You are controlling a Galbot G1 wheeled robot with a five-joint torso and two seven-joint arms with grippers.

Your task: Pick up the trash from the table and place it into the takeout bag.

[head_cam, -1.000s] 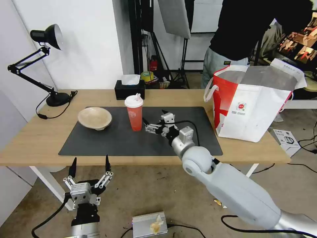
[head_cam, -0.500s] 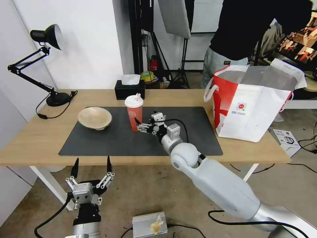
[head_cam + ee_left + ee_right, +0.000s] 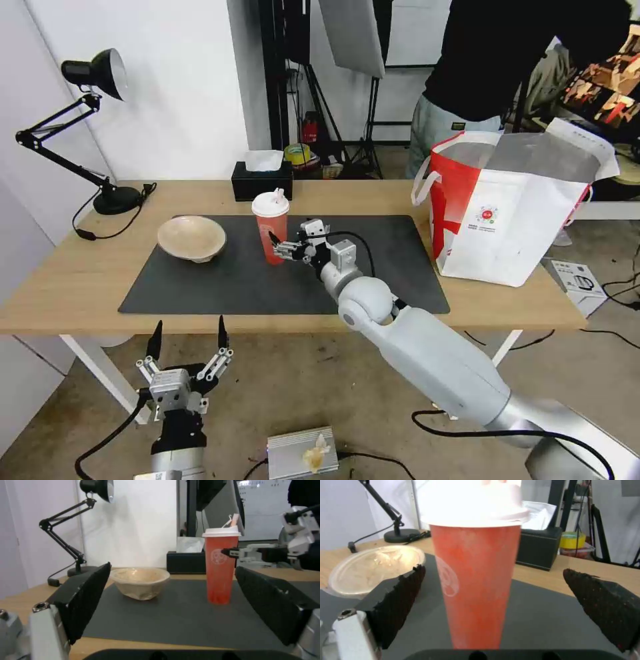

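Observation:
On the dark mat of the table (image 3: 80,280), a red cup (image 3: 270,230) with a white lid stands upright. A shallow beige bowl (image 3: 191,237) sits to its left. My right gripper (image 3: 275,245) is open at the cup's right side. In the right wrist view the cup (image 3: 475,580) stands between its two black fingers (image 3: 400,600), with gaps on both sides. My left gripper (image 3: 189,337) hangs open in front of the table's front edge, and its wrist view faces the bowl (image 3: 140,582) and the cup (image 3: 220,572). The takeout bag (image 3: 513,213) stands open at the table's right end.
A black tissue box (image 3: 262,180) sits at the table's back edge behind the cup. A black desk lamp (image 3: 100,133) stands at the back left. A person stands behind the table beside the bag. A grey box (image 3: 300,453) lies on the floor.
My right arm has reached left across the mat, and its open gripper has come up to the red cup. The left gripper has sunk slightly.

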